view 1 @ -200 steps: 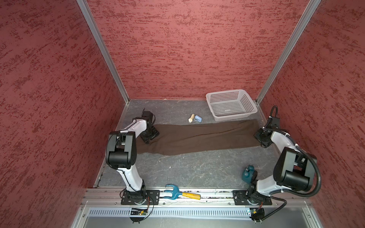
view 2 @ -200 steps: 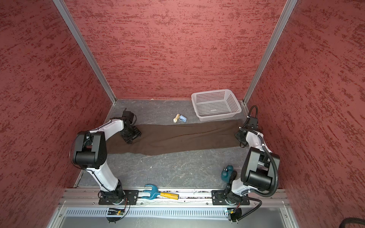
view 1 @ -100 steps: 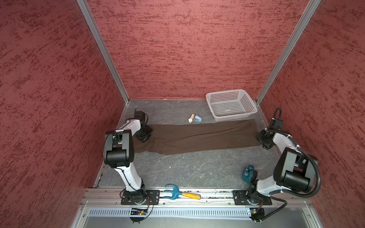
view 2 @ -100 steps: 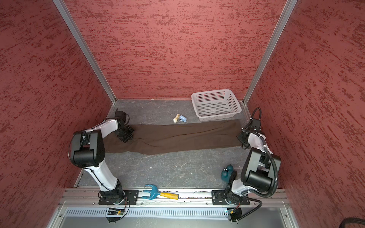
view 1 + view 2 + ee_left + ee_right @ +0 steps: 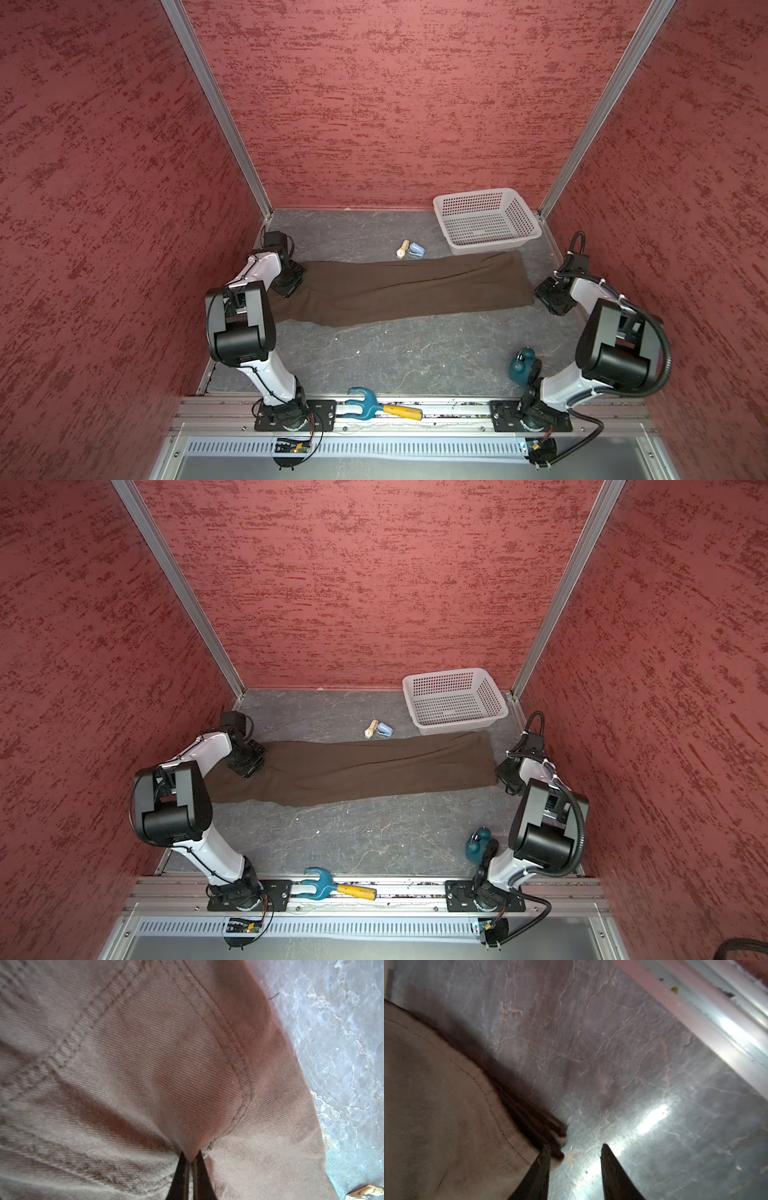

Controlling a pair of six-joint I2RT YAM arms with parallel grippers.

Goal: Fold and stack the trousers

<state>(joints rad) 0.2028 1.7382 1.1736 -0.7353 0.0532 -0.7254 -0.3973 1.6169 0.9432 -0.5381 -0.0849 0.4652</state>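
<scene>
We see the trousers [image 5: 409,291], dark olive-brown twill with double-stitched seams, stretched flat in one long band across the grey table [image 5: 374,357]. The legs lie together, hems at the right end, the wider top at the left, where a small peak of cloth is pinched up.

White arms [image 5: 259,272], black joints [image 5: 241,332] (corrugated cable [image 5: 666,361])

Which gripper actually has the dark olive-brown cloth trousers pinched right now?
The left gripper: it is shut on a fold of the dark olive-brown cloth trousers. The right gripper stands open beside their end, with bare grey table showing between its jaws.
</scene>
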